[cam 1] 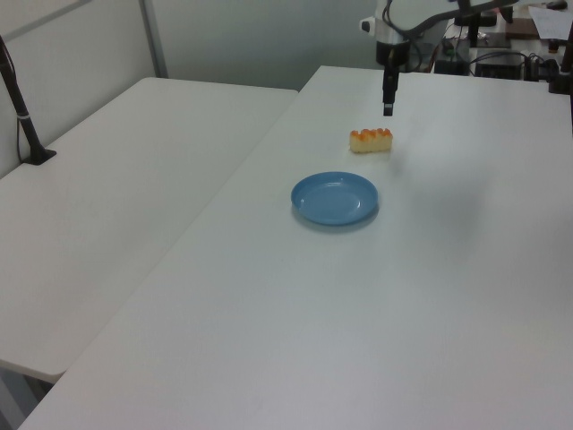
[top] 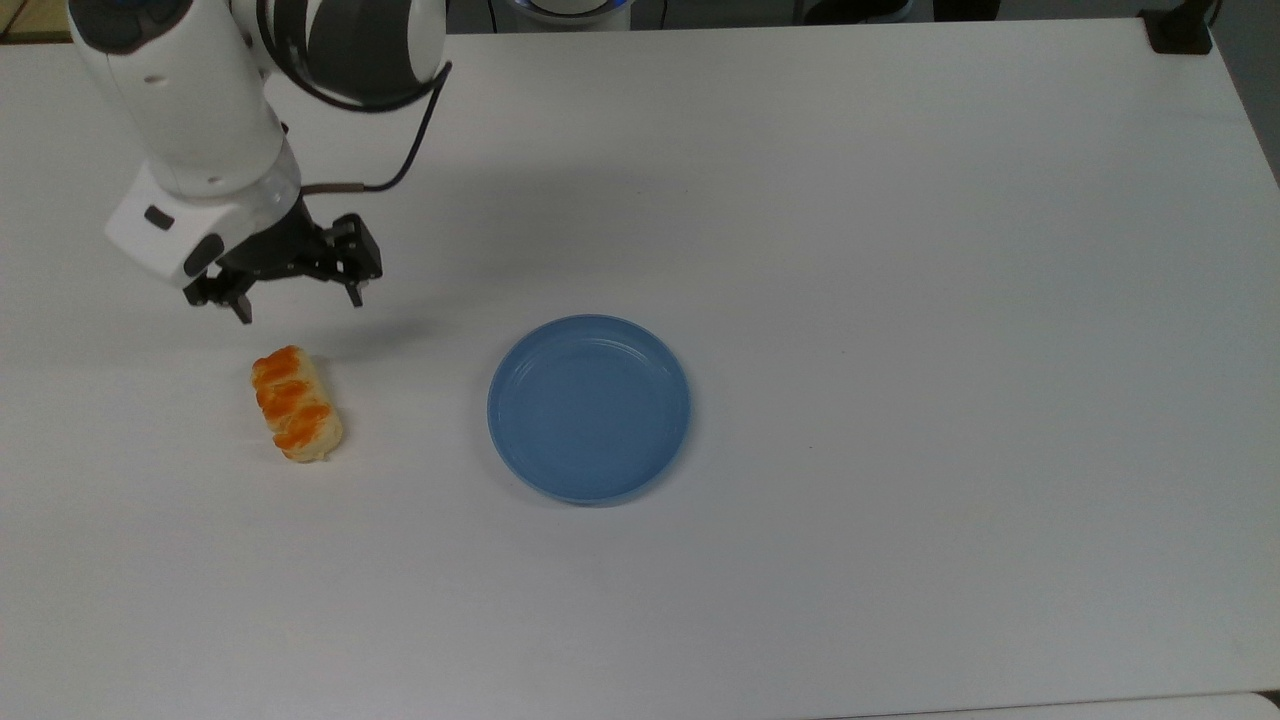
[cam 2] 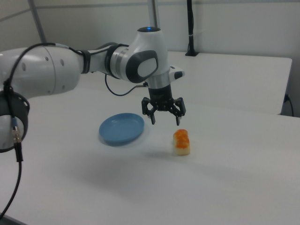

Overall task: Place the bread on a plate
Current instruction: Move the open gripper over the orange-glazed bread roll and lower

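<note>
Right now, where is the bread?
The bread lies on the white table, to the top view's left of the blue plate, just below the open gripper.

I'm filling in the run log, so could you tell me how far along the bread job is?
Nothing is finished: the bread lies on the table, apart from the empty plate. The open gripper hovers beside it, holding nothing. Grasping, carrying and placing remain.

My arm [cam 2: 61, 70] is glossy white, built of rounded shells with dark grey bands at the joints. A blue light glows on the joint above my wrist. A thin black cable [top: 400, 165] loops from the forearm down to the wrist. My gripper [top: 297, 305] is black, with two slim fingers [cam 2: 153, 117] spread apart.
</note>
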You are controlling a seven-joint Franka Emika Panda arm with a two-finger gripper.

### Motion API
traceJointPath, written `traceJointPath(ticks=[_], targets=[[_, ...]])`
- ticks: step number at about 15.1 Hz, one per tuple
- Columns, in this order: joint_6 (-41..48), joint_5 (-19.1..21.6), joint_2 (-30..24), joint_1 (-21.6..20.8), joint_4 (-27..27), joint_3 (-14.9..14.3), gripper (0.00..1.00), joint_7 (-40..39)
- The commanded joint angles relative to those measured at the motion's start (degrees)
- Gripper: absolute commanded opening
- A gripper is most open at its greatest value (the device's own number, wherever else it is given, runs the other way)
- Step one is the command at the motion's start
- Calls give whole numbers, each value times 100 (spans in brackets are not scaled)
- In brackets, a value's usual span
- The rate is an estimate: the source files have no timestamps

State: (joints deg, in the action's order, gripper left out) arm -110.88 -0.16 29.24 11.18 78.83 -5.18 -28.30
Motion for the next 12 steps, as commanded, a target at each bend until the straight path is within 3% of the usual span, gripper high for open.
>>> traceJointPath(ticks=[1,4,12], targets=[[-285,-36,529,-28,-516,-35,100,0],[-320,-239,898,-28,-842,-27,100,0],[-619,-555,1128,16,-781,-27,100,-53]])
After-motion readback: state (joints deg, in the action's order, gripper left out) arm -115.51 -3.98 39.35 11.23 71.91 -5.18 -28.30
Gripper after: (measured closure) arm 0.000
